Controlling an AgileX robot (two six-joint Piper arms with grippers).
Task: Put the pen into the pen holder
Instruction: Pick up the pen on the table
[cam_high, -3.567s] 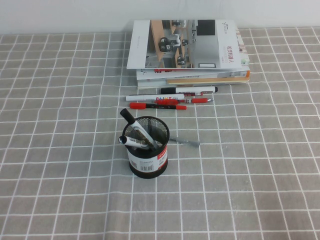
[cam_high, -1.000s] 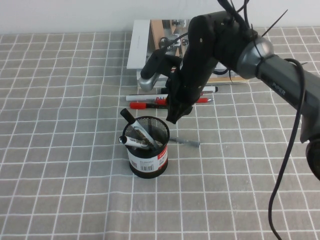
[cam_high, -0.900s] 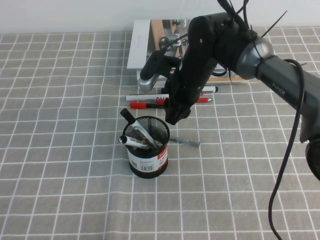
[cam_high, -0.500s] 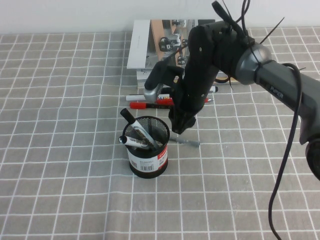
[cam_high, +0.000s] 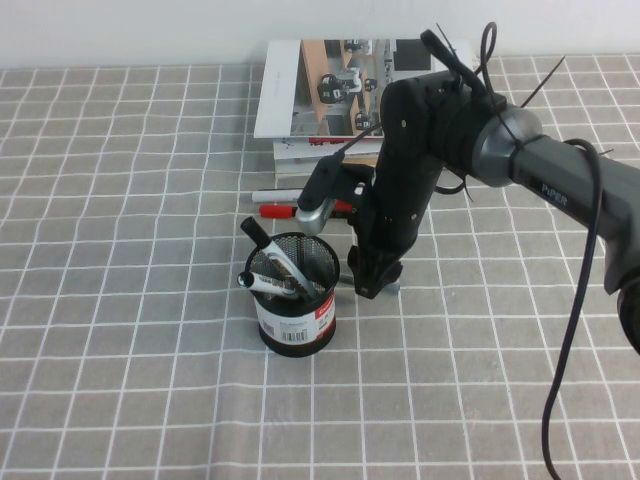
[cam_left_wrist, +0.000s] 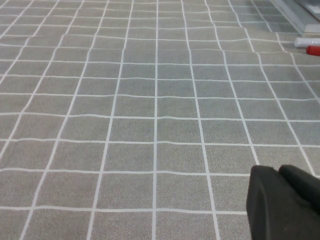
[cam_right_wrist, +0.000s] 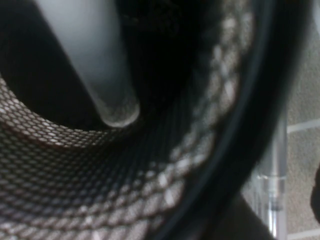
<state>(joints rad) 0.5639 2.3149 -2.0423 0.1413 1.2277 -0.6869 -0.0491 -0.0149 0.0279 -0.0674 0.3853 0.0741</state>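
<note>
The black mesh pen holder (cam_high: 293, 305) with a white-and-red label stands at the table's middle, with two black-capped markers (cam_high: 268, 262) in it. The grey pen (cam_high: 396, 288) lies flat just right of it, mostly hidden under my right gripper (cam_high: 368, 284). The right gripper is low over the pen, right beside the holder. In the right wrist view the holder's mesh wall (cam_right_wrist: 150, 165) fills the frame and the pen (cam_right_wrist: 272, 185) lies between the spread dark fingers; my right gripper (cam_right_wrist: 280, 212) is open. My left gripper (cam_left_wrist: 282, 200) is shut, above bare cloth, out of the high view.
A stack of books (cam_high: 370, 100) lies at the back. A white marker (cam_high: 275, 195) and a red pen (cam_high: 280, 211) lie between the books and the holder, partly hidden by the right arm. The checked grey tablecloth (cam_high: 120, 300) covers the table.
The right arm has come in from the right and lowered to the grey pen beside the holder. The holder and pens have not moved.
</note>
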